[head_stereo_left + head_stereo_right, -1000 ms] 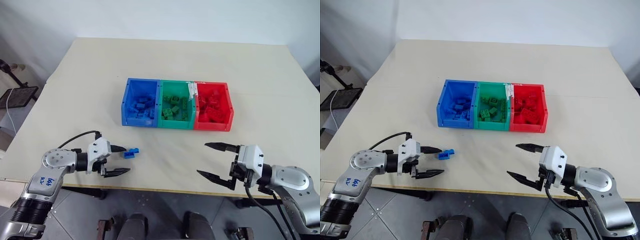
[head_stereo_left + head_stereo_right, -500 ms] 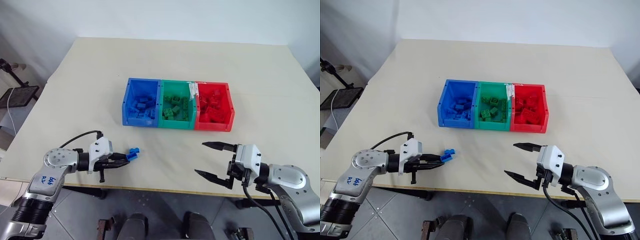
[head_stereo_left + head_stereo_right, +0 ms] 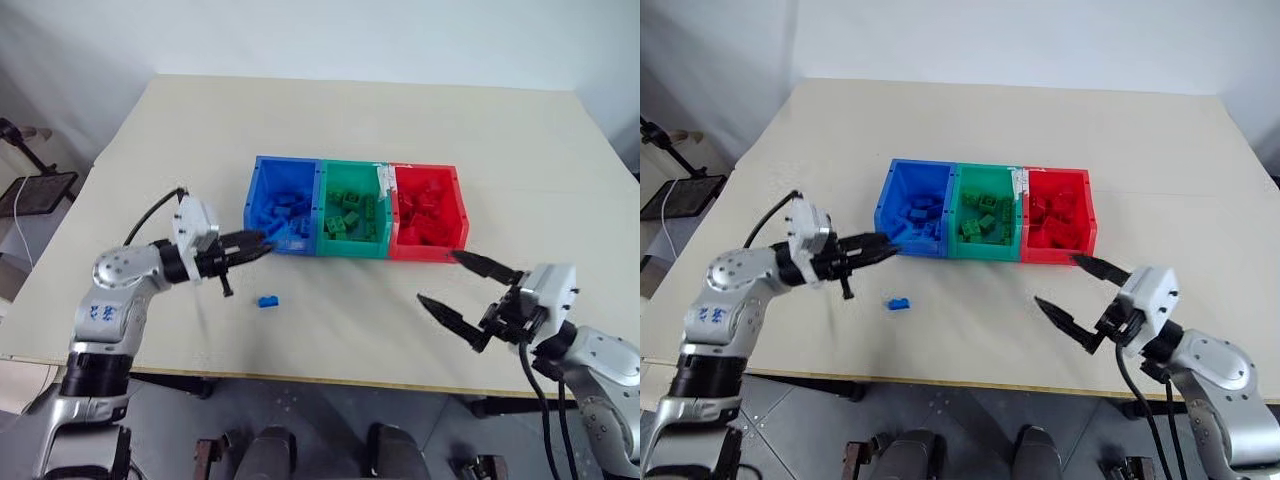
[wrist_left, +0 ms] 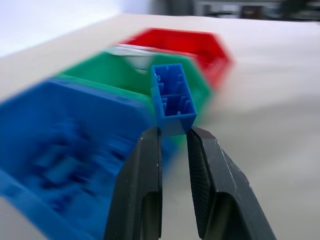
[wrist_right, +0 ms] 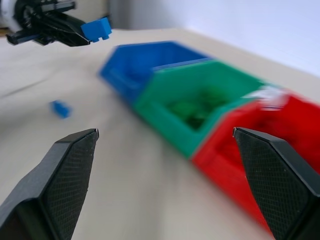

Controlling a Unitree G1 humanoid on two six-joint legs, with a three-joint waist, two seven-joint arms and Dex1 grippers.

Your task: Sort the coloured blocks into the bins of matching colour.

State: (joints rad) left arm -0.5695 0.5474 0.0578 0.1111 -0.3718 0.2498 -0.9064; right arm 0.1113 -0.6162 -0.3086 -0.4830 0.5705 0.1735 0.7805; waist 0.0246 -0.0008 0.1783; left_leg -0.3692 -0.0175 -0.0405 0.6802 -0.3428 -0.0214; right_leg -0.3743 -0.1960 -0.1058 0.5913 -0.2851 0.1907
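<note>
A blue block [image 4: 173,98] sits pinched between the left gripper's [image 4: 173,132] two fingertips — the wrist view shows its hollow underside facing the camera, fingers clamped on its lower end. In the head views that gripper [image 3: 252,246] hangs above the table [image 3: 350,120], just at the front-left corner of the blue bin [image 3: 256,205], the block itself hard to pick out against the bin's wall. The right wrist view catches the block [image 5: 97,28] too, poking out from the dark fingertips.

A second blue block [image 3: 267,300] lies loose on the table, nearer the front edge than the bins and directly in front of the blue bin's front wall — apart from both grippers.

The bins stand joined in a row around the middle of the table: blue on the left, green bin [image 3: 352,177] in the centre, red bin [image 3: 455,205] on the right. Each holds a heap of blocks of its own colour; a white label sits where green meets red.

The right gripper [image 3: 468,293] is spread wide, nothing between its fingers, held above the table's front-right area, just forward of the red bin's front-right corner.
</note>
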